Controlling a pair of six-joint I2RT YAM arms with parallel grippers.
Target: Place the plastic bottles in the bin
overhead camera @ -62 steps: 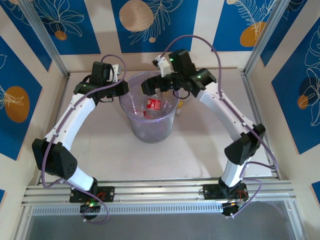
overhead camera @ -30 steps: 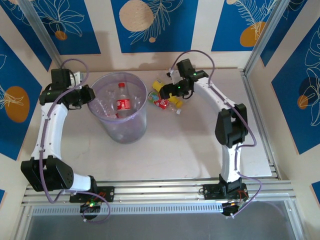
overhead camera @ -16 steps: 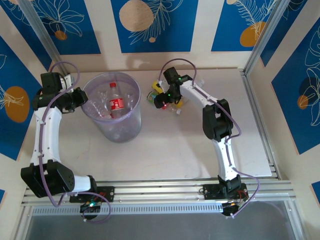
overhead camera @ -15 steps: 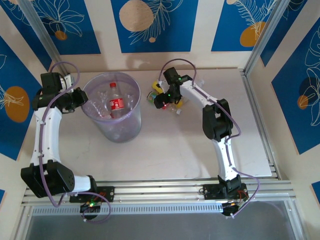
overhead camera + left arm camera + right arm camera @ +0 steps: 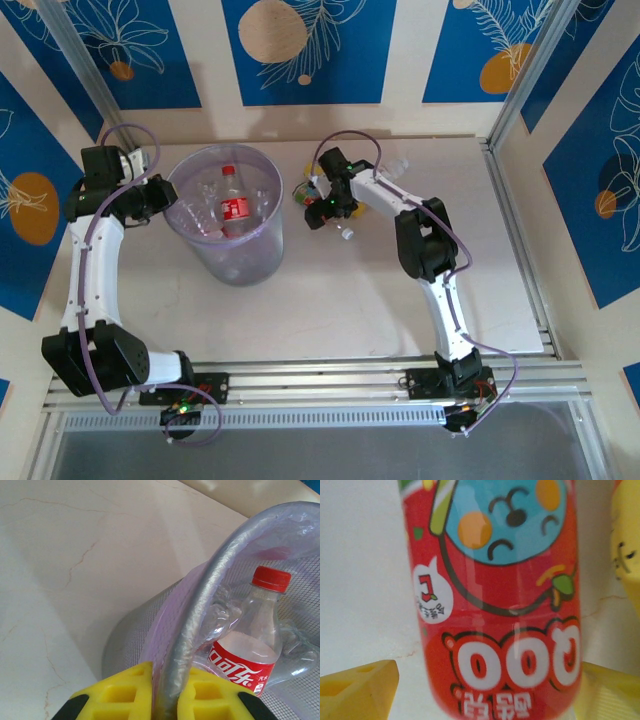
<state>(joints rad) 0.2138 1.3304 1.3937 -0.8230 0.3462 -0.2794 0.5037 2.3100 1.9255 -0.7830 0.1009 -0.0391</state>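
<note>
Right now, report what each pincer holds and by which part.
Left pincer clamps the bin by its rim. Right pincer straddles the red-labelled bottle at its label, with a gap on one side: nothing held yet.

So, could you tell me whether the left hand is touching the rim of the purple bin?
Touching. The left wrist view shows the left hand with its yellow pads pressed against both sides of the rim of the bin, with no gap.
</note>
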